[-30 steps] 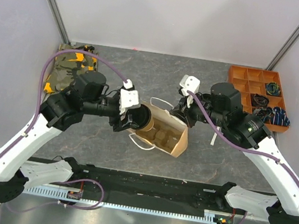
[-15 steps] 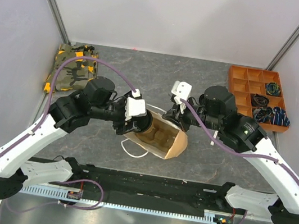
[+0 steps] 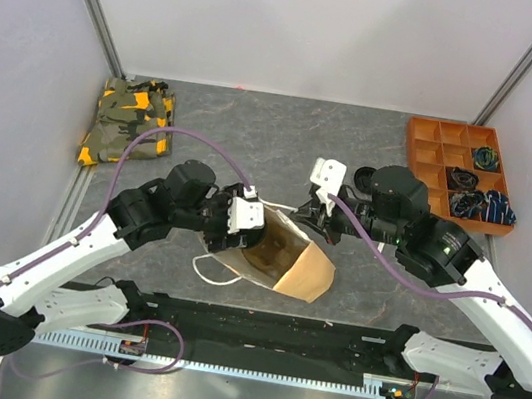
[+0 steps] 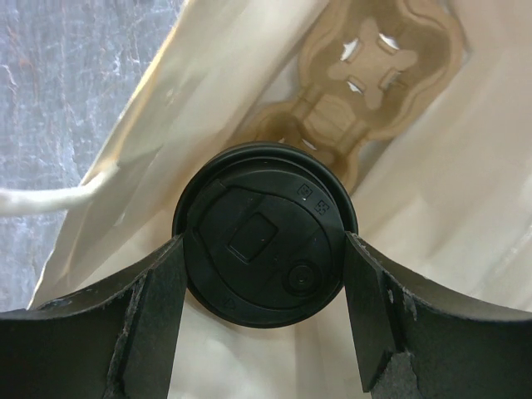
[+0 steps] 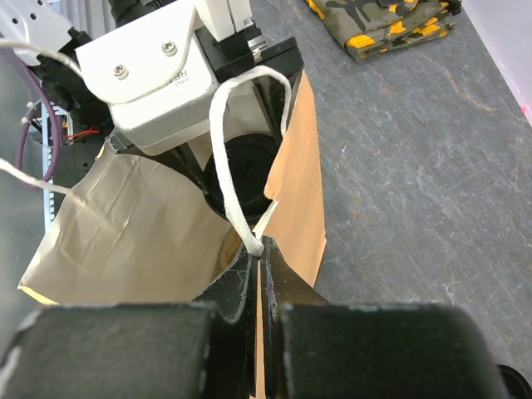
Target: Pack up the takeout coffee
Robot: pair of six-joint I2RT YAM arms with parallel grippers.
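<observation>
Our left claw (image 4: 264, 278), spread wide, clasps the takeout coffee (image 4: 249, 199) at its black lid (image 4: 270, 249), in the mouth of the bag (image 3: 304, 266) above the carrier (image 4: 366, 91). Our right claw (image 5: 259, 264) is pinched tight on the white handle (image 5: 221, 150). We judge seating it and letting go remain.

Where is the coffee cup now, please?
Left wrist view, centre: the coffee cup sits in the left gripper, inside the mouth of the paper bag, the carrier beyond.
</observation>
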